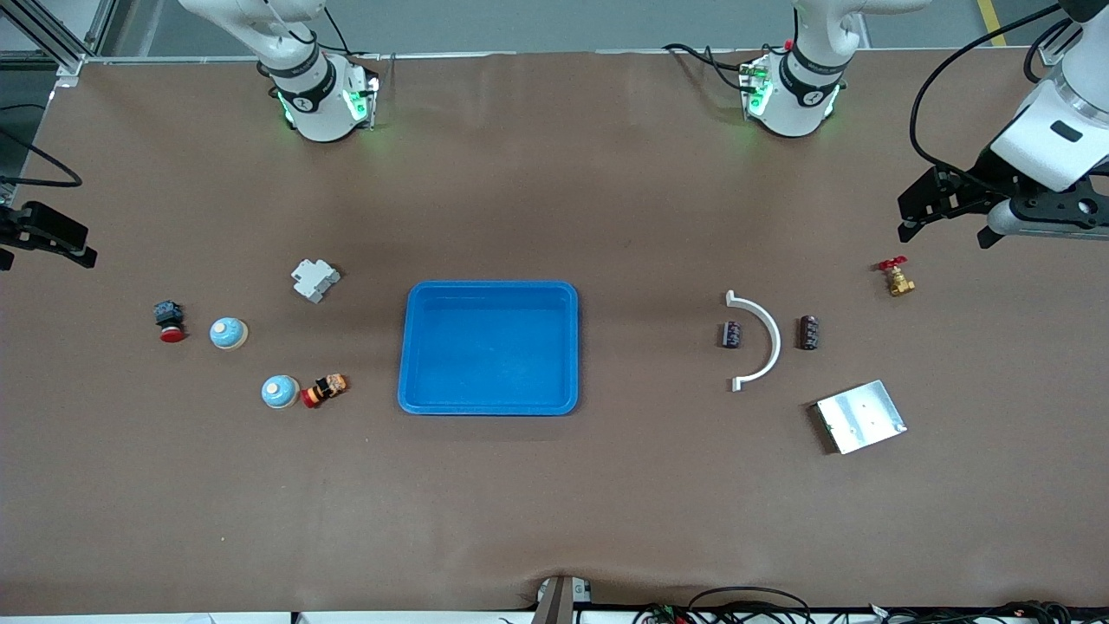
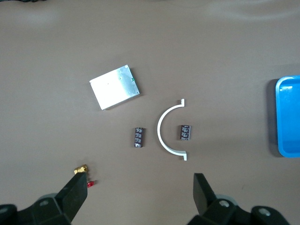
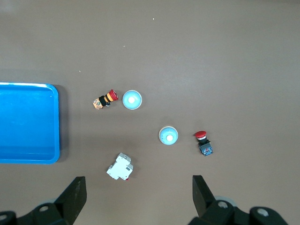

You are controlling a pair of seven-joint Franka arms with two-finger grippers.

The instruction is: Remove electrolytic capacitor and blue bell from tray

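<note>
Two dark capacitors (image 1: pixel 732 334) (image 1: pixel 808 332) lie toward the left arm's end, one on each side of a white arc. Both show in the left wrist view (image 2: pixel 184 132) (image 2: pixel 138 137). Two light-blue bells (image 1: pixel 229 334) (image 1: pixel 280 392) stand toward the right arm's end and show in the right wrist view (image 3: pixel 168 136) (image 3: pixel 131 100). A blue tray (image 1: pixel 489 347) sits mid-table and holds nothing. My left gripper (image 1: pixel 949 227) (image 2: pixel 138 187) is open and empty, high over the table's end near a brass valve. My right gripper (image 1: pixel 43 251) (image 3: pixel 139 190) is open and empty, high over its end of the table.
A white arc (image 1: pixel 762 342), a metal plate (image 1: pixel 860 417) and a brass valve with a red handle (image 1: pixel 896 277) lie near the capacitors. A white breaker (image 1: pixel 314 280), a red push button (image 1: pixel 170 321) and an orange-and-red button (image 1: pixel 324 390) lie near the bells.
</note>
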